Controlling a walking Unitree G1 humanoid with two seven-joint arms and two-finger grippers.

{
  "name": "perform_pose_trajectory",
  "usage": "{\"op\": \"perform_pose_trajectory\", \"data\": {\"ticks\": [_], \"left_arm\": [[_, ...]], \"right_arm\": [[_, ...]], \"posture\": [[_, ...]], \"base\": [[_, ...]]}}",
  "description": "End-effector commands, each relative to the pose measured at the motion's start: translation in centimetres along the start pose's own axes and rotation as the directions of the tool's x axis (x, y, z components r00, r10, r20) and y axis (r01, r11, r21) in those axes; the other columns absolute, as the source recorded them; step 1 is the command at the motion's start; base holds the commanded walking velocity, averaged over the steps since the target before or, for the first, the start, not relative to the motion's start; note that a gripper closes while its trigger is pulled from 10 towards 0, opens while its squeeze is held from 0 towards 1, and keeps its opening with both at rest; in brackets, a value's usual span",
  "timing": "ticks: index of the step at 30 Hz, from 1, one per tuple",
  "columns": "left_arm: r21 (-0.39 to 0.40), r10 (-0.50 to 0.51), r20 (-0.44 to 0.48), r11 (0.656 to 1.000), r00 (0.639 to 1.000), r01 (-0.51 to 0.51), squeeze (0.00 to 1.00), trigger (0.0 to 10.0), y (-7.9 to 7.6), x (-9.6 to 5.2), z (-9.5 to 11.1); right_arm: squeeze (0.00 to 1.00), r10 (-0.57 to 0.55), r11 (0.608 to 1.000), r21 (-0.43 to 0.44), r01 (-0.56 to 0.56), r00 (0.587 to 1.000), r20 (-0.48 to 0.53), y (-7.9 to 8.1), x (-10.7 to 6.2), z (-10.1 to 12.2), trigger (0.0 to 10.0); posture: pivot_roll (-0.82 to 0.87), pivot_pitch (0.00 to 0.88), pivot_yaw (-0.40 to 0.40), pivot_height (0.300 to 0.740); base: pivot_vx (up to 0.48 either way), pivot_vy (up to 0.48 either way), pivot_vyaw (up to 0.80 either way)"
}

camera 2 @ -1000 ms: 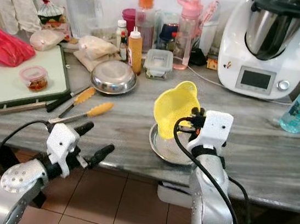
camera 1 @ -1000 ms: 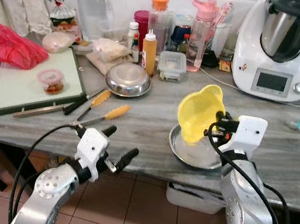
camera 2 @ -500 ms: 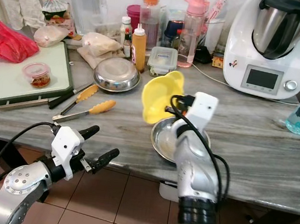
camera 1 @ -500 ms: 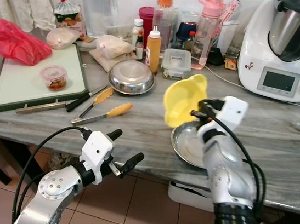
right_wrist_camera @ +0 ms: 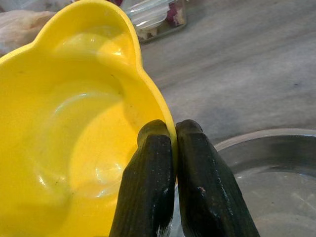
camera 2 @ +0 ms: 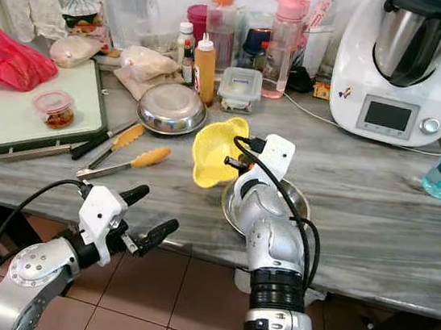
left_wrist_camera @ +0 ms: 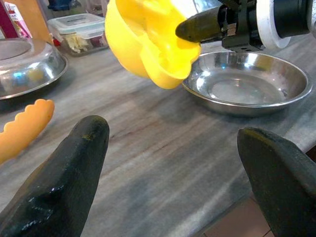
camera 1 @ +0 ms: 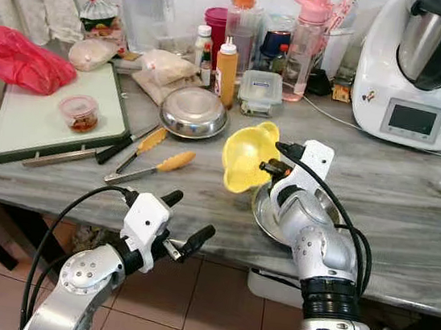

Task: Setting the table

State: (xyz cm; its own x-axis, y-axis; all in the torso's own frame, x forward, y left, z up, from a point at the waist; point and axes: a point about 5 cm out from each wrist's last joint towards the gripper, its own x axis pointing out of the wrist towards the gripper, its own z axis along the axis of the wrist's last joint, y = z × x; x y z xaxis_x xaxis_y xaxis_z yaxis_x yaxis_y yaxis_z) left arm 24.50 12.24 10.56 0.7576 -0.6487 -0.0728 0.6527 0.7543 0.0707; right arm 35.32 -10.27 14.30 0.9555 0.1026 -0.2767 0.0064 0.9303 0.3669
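Note:
My right gripper (camera 1: 275, 160) is shut on the rim of a yellow plastic bowl (camera 1: 246, 156), which it holds tilted on its side just above the grey marble counter (camera 1: 410, 206). In the right wrist view both black fingers (right_wrist_camera: 155, 177) pinch the bowl's edge (right_wrist_camera: 74, 128). Right beside the yellow bowl a shallow steel bowl (camera 1: 271, 212) sits near the counter's front edge. My left gripper (camera 1: 185, 219) hangs open at the counter's front edge, just above the height of its top, with nothing between its fingers (left_wrist_camera: 59, 177).
Yellow-handled tongs (camera 1: 151, 168), a knife (camera 1: 121, 150) and an upturned steel bowl (camera 1: 193, 113) lie left of the yellow bowl. A green-rimmed cutting board (camera 1: 40, 117) with a small tub is at far left. Bottles, containers and a white kitchen machine (camera 1: 424, 70) line the back wall.
My right gripper has carried the yellow bowl to the left and lower, off the steel bowl and towards the bare counter beside it. The head camera has shifted slightly. The left arm has stayed put.

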Motion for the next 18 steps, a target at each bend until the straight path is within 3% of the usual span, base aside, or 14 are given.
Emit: {"op": "perform_pose_trajectory", "data": {"ticks": [1, 18], "left_arm": [[0.012, -0.013, -0.002, 1.000, 1.000, 0.013, 0.00, 10.0, -0.2, 0.2, 0.4], [0.004, -0.017, -0.023, 1.000, 1.000, 0.017, 0.00, 10.0, -0.3, 0.4, 0.0]], "right_arm": [[0.00, -0.009, 1.000, 0.021, 0.010, 1.000, -0.028, 0.0, 0.0, 0.1, 10.0], [0.00, 0.069, 0.997, 0.042, -0.064, 0.990, -0.126, 1.4, -0.5, -1.2, 10.0]], "posture": [[-0.03, 0.009, 0.028, 0.740], [-0.04, 0.008, 0.027, 0.740]], "base": [[0.000, 0.000, 0.00], [0.000, 0.000, 0.00]]}}
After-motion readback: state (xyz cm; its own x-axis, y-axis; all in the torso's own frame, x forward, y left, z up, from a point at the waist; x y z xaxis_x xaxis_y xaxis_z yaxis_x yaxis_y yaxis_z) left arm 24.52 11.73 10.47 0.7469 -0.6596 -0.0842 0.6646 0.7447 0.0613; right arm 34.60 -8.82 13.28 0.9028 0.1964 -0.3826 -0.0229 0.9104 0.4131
